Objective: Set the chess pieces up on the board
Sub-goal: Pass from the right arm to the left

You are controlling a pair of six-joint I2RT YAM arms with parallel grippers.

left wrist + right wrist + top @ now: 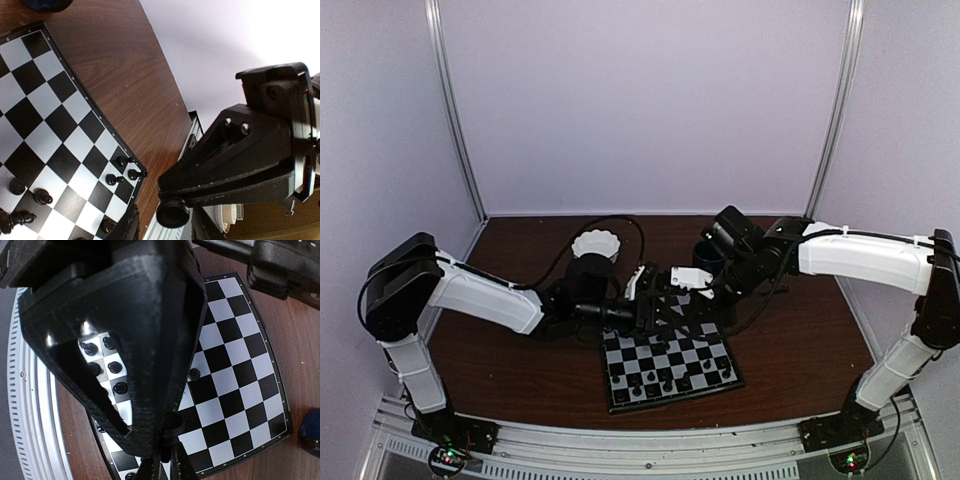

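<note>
The board (695, 345) lies between the arms. Several black chess pieces (665, 381) stand on its near rows; they also show in the left wrist view (115, 178) and the right wrist view (114, 367). One piece (194, 374) stands alone mid-board. My right gripper (165, 469) is shut on a black chess piece (172, 426) and holds it above the board's edge. My left gripper (167, 227) is open, its fingers (127, 225) on either side of that piece's round base (172, 212). The two grippers meet over the middle of the board's far part.
A dark blue mug (706, 254) stands behind the board, also showing in the right wrist view (311, 432). A white scalloped bowl (597, 245) sits at the back left. Brown table (130, 75) surrounds the board; a metal rail (640, 440) runs along the near edge.
</note>
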